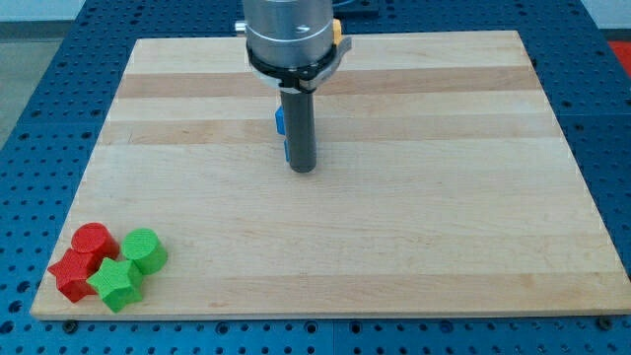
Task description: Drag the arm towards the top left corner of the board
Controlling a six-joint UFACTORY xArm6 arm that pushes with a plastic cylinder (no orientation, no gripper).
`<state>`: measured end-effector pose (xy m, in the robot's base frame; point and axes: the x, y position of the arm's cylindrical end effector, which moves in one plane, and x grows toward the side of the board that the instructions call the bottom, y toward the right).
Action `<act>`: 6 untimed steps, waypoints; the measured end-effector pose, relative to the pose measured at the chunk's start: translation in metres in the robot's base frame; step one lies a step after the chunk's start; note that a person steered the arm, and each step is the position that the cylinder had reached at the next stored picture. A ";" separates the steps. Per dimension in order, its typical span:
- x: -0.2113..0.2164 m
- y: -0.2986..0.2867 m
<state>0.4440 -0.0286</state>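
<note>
With no jaws fitted and nothing held, my tip [302,170] should be slid clear of the blue blocks [281,123] toward the board's [444,247] top-left corner.

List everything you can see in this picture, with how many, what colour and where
Red cylinder: one, red, near the board's bottom left corner.
Red star: one, red, just below the red cylinder.
Green cylinder: one, green, right of the red cylinder.
Green star: one, green, below the green cylinder, beside the red star.
Blue blocks: two, blue, upper middle, mostly hidden behind the rod; shapes unclear.
Yellow block: one, yellow, at the view's top, mostly hidden behind the arm.
Board: one, light wood, filling the view.
Table: blue, perforated, around the board.
My tip: one, dark rod end, just below the blue blocks.
</note>
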 end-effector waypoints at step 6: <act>-0.156 -0.126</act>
